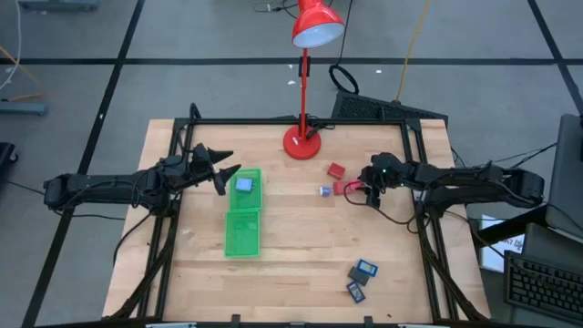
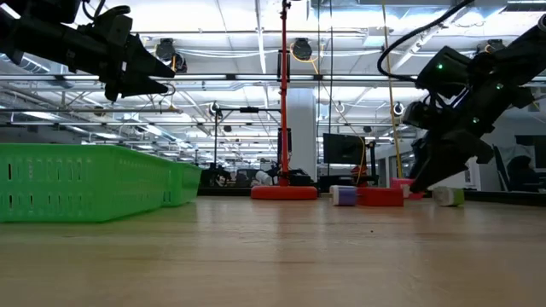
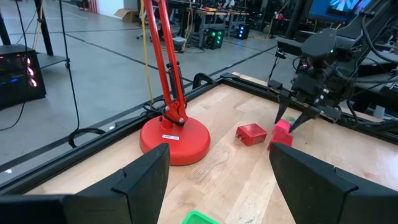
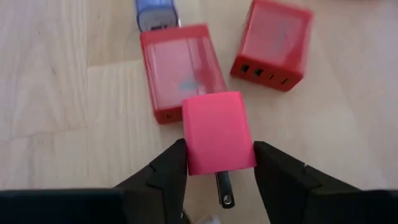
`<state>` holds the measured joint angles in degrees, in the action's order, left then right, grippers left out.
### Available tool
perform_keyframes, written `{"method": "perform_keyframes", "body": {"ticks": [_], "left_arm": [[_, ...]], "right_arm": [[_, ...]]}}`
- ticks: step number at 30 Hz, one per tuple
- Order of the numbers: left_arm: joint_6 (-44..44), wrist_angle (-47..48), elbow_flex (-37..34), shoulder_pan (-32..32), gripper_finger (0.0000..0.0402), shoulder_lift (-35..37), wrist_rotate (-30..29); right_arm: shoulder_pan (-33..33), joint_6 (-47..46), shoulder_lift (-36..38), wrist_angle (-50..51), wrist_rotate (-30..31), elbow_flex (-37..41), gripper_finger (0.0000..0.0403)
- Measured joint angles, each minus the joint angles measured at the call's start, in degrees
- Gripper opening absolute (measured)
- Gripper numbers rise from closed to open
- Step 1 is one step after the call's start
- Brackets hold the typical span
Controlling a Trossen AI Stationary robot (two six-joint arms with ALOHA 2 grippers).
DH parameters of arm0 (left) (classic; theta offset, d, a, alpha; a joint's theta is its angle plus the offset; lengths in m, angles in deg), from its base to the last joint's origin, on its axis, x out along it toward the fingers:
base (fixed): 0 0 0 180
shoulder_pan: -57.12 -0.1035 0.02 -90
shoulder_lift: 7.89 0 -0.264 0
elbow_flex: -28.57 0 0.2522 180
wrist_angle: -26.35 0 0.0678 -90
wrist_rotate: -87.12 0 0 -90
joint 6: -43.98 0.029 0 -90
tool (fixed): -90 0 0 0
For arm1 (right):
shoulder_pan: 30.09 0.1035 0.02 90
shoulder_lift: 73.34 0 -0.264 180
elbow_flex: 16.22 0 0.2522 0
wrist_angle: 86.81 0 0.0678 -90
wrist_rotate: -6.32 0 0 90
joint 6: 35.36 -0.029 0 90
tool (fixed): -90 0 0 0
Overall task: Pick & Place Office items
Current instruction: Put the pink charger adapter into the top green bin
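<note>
My right gripper (image 4: pixel 217 167) is shut on a pink-red plug block (image 4: pixel 216 127) at the table's right middle (image 1: pixel 357 189). Just beyond it a flat red block (image 4: pixel 177 65) lies on the wood. A second red block (image 4: pixel 273 40) and a whitish-blue bit (image 4: pixel 155 14) lie beside that one. Two dark rectangles with blue faces (image 1: pixel 365 270) (image 1: pixel 356 291) lie near the front edge. A blue piece (image 1: pixel 244 185) lies in the green tray's (image 1: pixel 242 235) far compartment. My left gripper (image 1: pixel 228 167) hovers open over that end of the tray. My right gripper pinches the pink-red block's two side faces (image 4: pixel 190 163) between its two fingers, at the end that bears the metal prongs (image 4: pixel 225 191). The fingers slant down from the table's right side. The block's far end overlaps the flat red block; whether it is lifted clear I cannot tell.
A tall red desk lamp stands on its round base (image 1: pixel 301 143) at the far middle, close to the red blocks. A black frame rail (image 1: pixel 419 164) runs along the table's edges. A small pale piece (image 2: pixel 450 196) lies on the wood by my right gripper. Bare wood lies at the table's centre.
</note>
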<state>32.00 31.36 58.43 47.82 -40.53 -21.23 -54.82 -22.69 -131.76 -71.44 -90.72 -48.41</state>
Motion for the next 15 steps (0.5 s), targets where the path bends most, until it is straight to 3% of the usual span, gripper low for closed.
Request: {"method": "perform_keyframes", "body": {"ticks": [8, 15], "left_arm": [[-0.05, -0.02, 0.00, 0.00, 0.0273, 0.00, 0.00], [-2.28, -0.27, 0.00, 0.00, 0.0273, 0.00, 0.00]], "right_arm": [[0.00, 0.07, 8.09, -1.30, 1.15, -1.82, 0.0155], [1.11, -2.10, 11.65, -13.07, 0.83, -1.84, 0.0151]]}}
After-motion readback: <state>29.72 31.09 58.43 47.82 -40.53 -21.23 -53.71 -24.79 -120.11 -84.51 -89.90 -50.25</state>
